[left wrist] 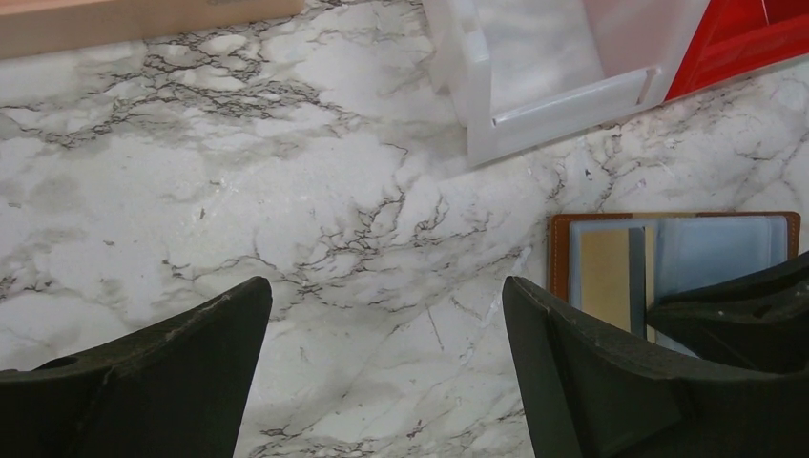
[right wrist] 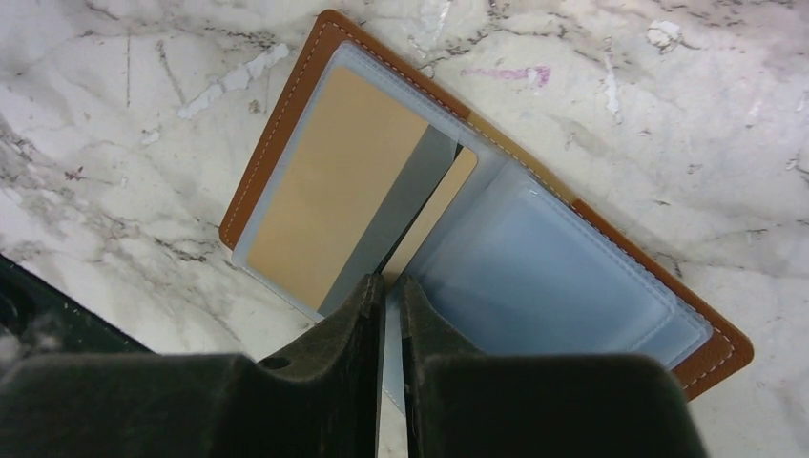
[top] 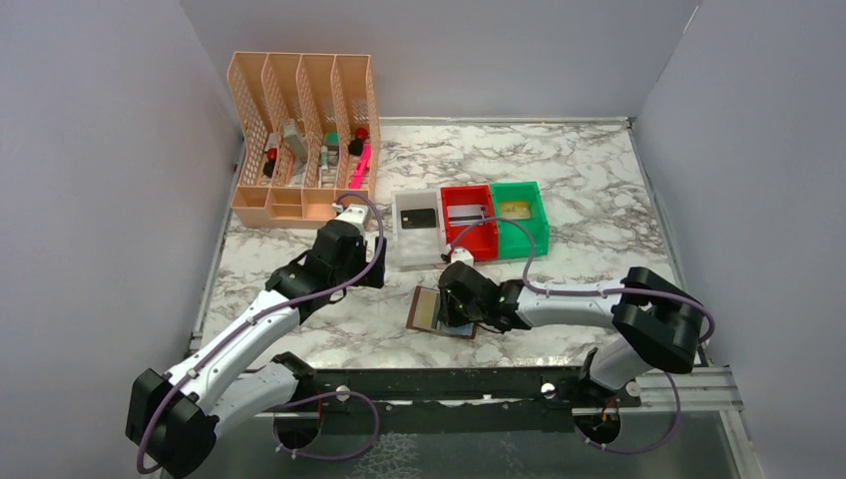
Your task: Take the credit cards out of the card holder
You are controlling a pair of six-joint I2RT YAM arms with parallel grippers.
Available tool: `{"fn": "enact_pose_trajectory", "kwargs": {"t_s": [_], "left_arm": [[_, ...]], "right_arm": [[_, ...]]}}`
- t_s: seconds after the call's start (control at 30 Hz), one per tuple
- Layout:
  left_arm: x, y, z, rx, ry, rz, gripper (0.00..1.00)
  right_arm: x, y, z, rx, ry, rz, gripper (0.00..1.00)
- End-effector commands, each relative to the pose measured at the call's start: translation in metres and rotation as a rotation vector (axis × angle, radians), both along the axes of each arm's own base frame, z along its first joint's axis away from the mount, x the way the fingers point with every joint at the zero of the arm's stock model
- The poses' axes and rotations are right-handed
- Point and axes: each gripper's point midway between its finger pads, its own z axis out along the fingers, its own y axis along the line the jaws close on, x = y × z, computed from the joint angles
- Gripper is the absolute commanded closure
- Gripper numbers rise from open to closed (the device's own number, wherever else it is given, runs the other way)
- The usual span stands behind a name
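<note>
Nearest, at the middle of the marble counter (top: 599, 200), the card holder (right wrist: 563, 277) lay open and flat, with its brown leather underneath and its pale blue-grey pockets facing up. The right end effector (right wrist: 386, 280) was down over its centre fold, the jaws drawn almost together with only a thin slit between them. A thin pale edge sat in that slit — card or pocket leaf, I could not tell, nor whether it was truly clamped. A tan card (right wrist: 320, 191) showed through the holder's left pocket, and a grey strip (right wrist: 405, 205) stood up along the fold beside it.

Left of the holder and slightly farther, the left end effector (left wrist: 383, 286) hung over bare marble, its jaws spread wide and nothing between them.

Farther back, three bins stood side by side in a row. The white bin (top: 417, 257) on the left held a black card (top: 419, 218), the red bin (top: 469, 190) in the middle held a silvery card (top: 464, 215), and the green bin (top: 524, 239) on the right held a gold card (top: 515, 210).

At the far left stood a peach slotted organizer (top: 299, 100) — pens and other small items sat in its compartments.
</note>
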Motion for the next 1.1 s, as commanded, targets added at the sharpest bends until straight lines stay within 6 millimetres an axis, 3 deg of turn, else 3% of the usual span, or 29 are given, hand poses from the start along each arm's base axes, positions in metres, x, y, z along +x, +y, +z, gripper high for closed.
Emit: {"fn": "enact_pose_trajectory", "kwargs": {"t_s": [0.0,0.13,0.33,0.57,0.73,0.9,1.07], "left_arm": [[-0.003,-0.021,0.007,-0.093,0.030,-0.066,0.08],[-0.009,-0.046,0.012,-0.200,0.058,-0.145,0.17],[-0.018,-0.083,0.015,-0.348,0.075,-0.239,0.25],[-0.034,-0.124,0.000,-0.326,0.111,-0.320,0.26],[-0.040,-0.143,-0.022,-0.310,0.165,-0.343,0.29],[-0.045,-0.154,-0.041,-0.293,0.217,-0.361,0.36],[-0.051,-0.168,-0.048,-0.313,0.248,-0.394,0.44]], "right_arm": [[0.008,-0.035,-0.018,-0.142,-0.045,-0.072,0.85],[0.009,-0.040,-0.020,-0.139,-0.058,-0.030,0.88],[0.005,-0.020,0.004,0.082,-0.043,0.097,0.87],[0.005,-0.018,0.027,0.240,-0.039,0.128,0.84],[0.015,-0.034,0.019,0.246,0.010,0.027,0.83],[0.017,-0.036,0.006,0.259,0.098,-0.058,0.83],[0.013,-0.034,-0.002,0.310,0.171,-0.116,0.81]]}}
